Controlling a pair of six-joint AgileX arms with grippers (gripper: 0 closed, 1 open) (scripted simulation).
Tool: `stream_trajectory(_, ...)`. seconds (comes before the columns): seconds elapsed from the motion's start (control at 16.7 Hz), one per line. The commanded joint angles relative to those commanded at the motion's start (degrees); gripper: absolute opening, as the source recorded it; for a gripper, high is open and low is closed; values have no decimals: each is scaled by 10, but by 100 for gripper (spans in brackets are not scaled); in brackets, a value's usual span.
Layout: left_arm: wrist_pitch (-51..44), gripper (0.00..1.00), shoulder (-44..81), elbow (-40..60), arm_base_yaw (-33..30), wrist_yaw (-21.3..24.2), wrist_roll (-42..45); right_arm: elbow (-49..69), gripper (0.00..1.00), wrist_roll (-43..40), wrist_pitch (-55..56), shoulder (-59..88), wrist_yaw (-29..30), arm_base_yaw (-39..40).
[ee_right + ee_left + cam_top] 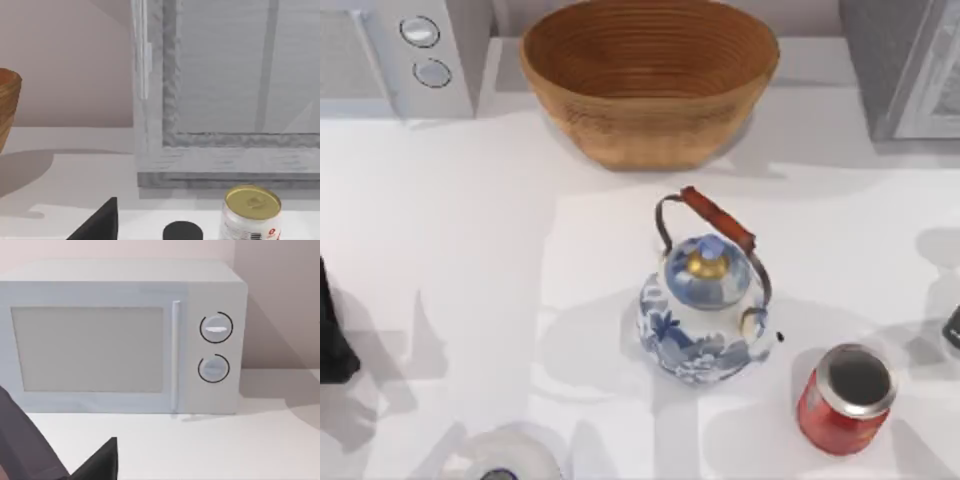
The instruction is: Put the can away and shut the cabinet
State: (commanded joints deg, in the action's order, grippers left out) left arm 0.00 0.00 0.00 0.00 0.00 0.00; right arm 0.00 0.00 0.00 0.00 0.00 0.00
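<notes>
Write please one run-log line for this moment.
can: upright, table's right front, ungrasped | teapot: left of can | left hand: parked at left edge | right hand: at right edge | cabinet: behind can

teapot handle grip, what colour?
Reddish-orange wrap on a dark metal bail, on the blue-and-white teapot; the handle shows best in the top view.
</notes>
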Motion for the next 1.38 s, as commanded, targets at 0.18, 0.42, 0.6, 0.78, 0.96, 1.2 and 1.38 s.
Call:
stream_trajectory(0.18,0,100,0,0,0,0,0,6,100,-1,0,3,-1,0)
stream_trajectory(0.42,0,100,0,0,0,0,0,86,100,-12,2,58,-4,-13)
stream_trajectory(0.6,0,100,0,0,0,0,0,197,100,-26,6,146,-8,-31)
stream_trajectory(0.78,0,100,0,0,0,0,0,302,100,-41,10,267,-12,-52)
stream_trajectory(0.96,0,100,0,0,0,0,0,392,100,-51,19,405,-20,-70)
stream_trajectory(1.2,0,100,0,0,0,0,0,452,100,-55,35,600,-34,-85)
stream_trajectory(1.38,0,100,0,0,0,0,0,452,100,-56,42,727,-40,-93)
